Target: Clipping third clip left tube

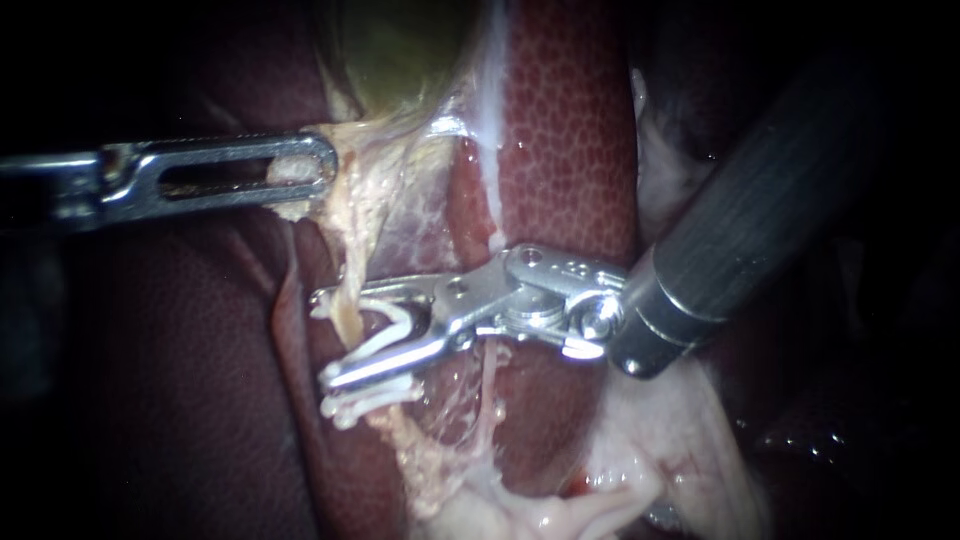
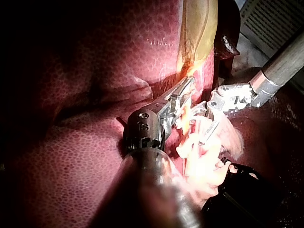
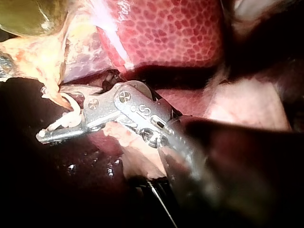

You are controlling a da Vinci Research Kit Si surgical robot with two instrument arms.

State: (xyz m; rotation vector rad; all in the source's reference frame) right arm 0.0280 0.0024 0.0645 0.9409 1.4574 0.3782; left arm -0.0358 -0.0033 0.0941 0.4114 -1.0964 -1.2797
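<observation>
Mottled red liver [image 1: 570,120] backs the endoscope view. The left instrument [image 1: 322,168] is clamped on pale tissue [image 1: 290,170] below the gallbladder [image 1: 400,50]. The right instrument [image 1: 325,340] grips a white clip [image 1: 385,335], its spread jaws straddling the left tube [image 1: 345,255]. A second clip [image 1: 365,400] sits on the tube just under the lower jaw.

Left wrist view: the left instrument's jaws pinch tissue beside the gallbladder, with the right instrument just beyond them.

Right wrist view: the clip lies between the right instrument's jaws, with pale tube tissue inside their gap.

Mottled red liver [image 1: 570,130] flanks the greenish gallbladder [image 1: 400,50] (pale membrane [image 1: 490,95] between them).
</observation>
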